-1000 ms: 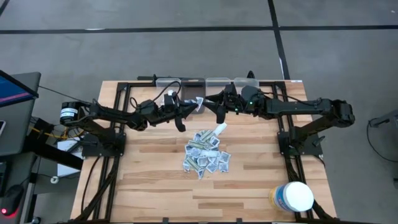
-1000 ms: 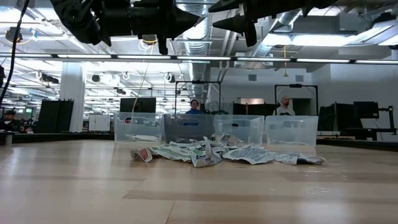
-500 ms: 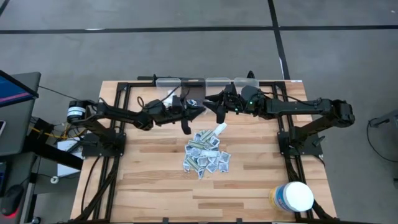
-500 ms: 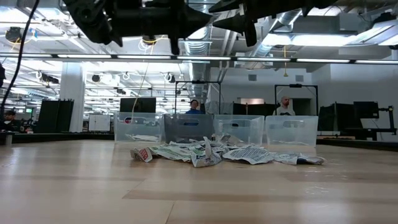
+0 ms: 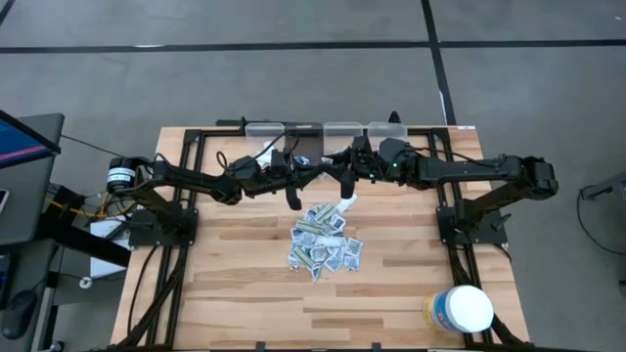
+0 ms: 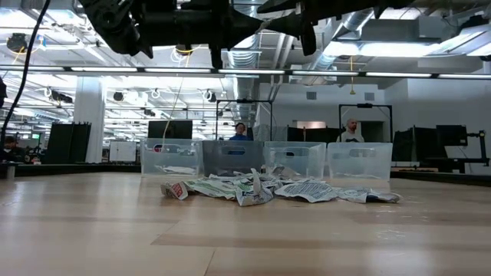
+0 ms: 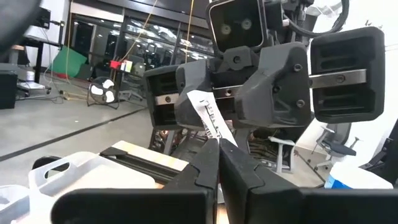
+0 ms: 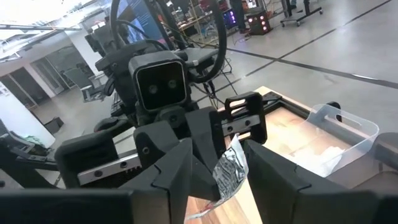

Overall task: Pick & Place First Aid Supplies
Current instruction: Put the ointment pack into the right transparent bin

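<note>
Mid-handover near the table's [image 5: 245,293] far edge: one packet [image 7: 208,118] is pinched in the left gripper [image 7: 217,144], right gripper [image 8: 217,163] half-closed around it. Pile [image 5: 326,242] mostly left unsorted.

Light is even and fairly bright from overhead, so in the high view the wooden table [image 5: 245,284] carries only soft, short shadows beneath the arms, with no harsh glare. In the low view the ceiling lights [image 6: 430,54] in the upper part of the frame burn out to white, the arms along the top edge are near-black silhouettes against them, and the tabletop near the lens at the bottom of the frame is soft. Both wrist views are sharp at the centre, while the room behind is fairly clear and bright, its straight lines bowing towards the frame edges.
</note>
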